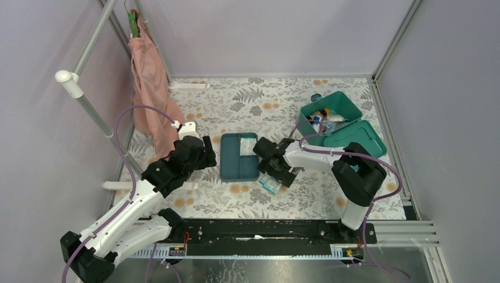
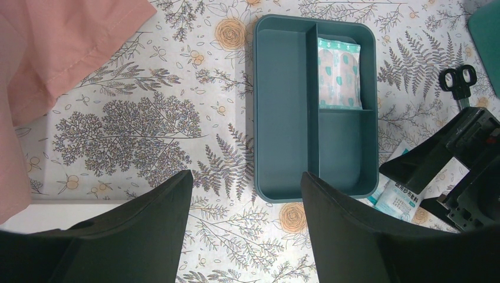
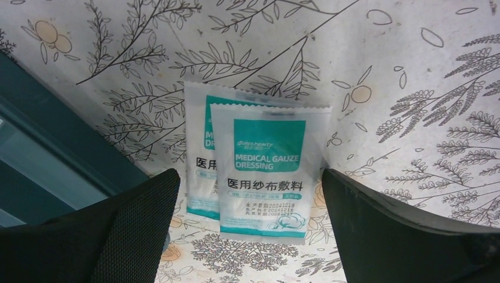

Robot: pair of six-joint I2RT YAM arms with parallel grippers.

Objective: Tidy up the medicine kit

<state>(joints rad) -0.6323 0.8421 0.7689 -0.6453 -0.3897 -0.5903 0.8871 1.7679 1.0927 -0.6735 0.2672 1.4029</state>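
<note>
The medicine kit (image 1: 330, 115), a teal-green box, stands at the back right with its lid (image 1: 357, 138) open and bottles inside. A darker divided tray (image 1: 239, 156) (image 2: 286, 106) lies mid-table with one patterned packet (image 2: 339, 73) in a compartment. Two overlapping gauze dressing packets (image 3: 262, 171) (image 1: 270, 184) lie flat just right of the tray's near corner. My right gripper (image 3: 250, 174) (image 1: 272, 168) hovers over them, open, with a finger on either side. My left gripper (image 2: 246, 174) (image 1: 207, 154) is open and empty, left of the tray.
A pink cloth (image 1: 150, 88) (image 2: 59, 47) hangs from a rail at the back left and drapes onto the table. Black-handled scissors (image 2: 459, 79) lie beyond the right arm. Grey walls and metal posts close in the table on three sides.
</note>
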